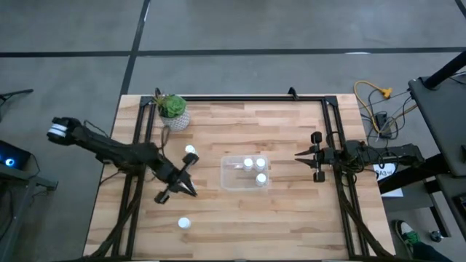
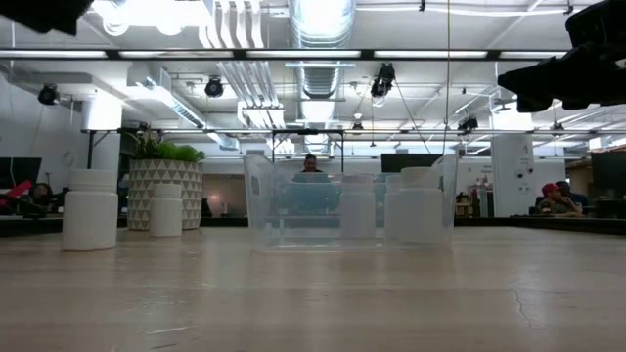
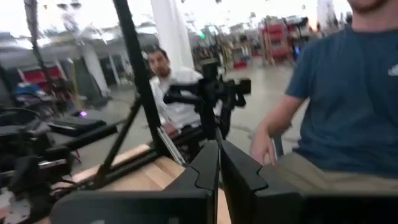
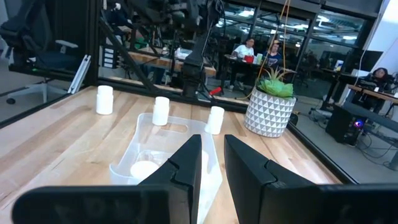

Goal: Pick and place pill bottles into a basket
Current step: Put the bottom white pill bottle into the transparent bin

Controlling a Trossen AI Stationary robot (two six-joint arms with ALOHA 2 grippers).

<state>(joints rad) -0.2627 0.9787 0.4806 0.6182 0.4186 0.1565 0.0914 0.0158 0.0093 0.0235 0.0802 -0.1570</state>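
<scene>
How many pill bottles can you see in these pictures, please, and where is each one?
6 pill bottles: three stand inside the basket, at and; one on the table near the plant pot; one near the table's front edge; one between those two.

Clear rectangular basket (image 1: 227,181) sits mid-table, rounded corners, upright. Three white pill bottles (image 1: 254,168) stand inside it, clustered toward its right end (caps up). Three more stand outside on the table: one (image 1: 190,151) near the basket's far-left corner, one (image 1: 184,223) well apart, toward the near edge, one between them.
</scene>
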